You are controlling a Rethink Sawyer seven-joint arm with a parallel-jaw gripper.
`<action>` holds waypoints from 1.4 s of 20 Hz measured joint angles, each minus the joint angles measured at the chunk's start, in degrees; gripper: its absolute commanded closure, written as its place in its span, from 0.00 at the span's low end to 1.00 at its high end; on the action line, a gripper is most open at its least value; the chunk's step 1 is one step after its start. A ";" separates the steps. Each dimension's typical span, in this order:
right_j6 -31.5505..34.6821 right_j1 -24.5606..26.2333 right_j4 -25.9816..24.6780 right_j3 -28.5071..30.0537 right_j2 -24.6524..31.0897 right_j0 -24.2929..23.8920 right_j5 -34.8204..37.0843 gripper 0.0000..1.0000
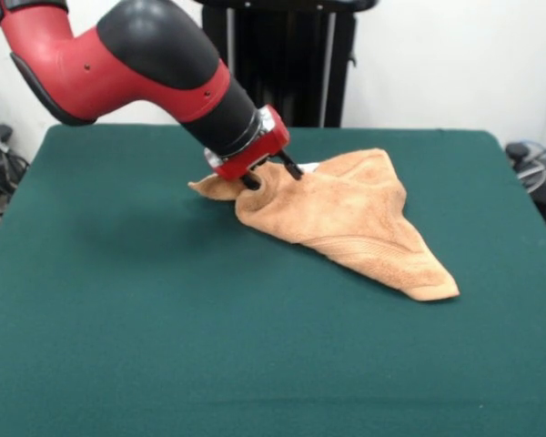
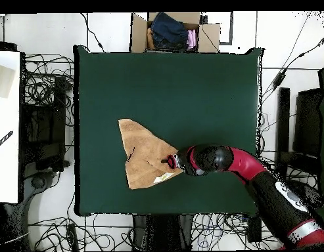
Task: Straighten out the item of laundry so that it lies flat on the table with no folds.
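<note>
The orange-tan towel lies crumpled in a rough triangle on the green table, with one corner pointing to the front right and a small white label at its far edge. My gripper is down on the towel's far left part, its two black fingers spread apart with a raised fold of towel between them. In the overhead view the gripper sits at the right edge of the towel, near the table's lower side.
A cardboard box holding clothes stands beyond the table's top edge in the overhead view. Cables and equipment lie on the floor around the table. My arm reaches in from the lower right.
</note>
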 measured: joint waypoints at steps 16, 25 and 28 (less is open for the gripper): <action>0.00 0.04 0.01 0.00 0.01 -0.23 0.00 0.00; 0.00 1.24 0.01 0.66 1.25 -4.05 -0.06 0.00; -0.09 2.99 0.00 1.48 3.53 -7.87 -0.68 0.00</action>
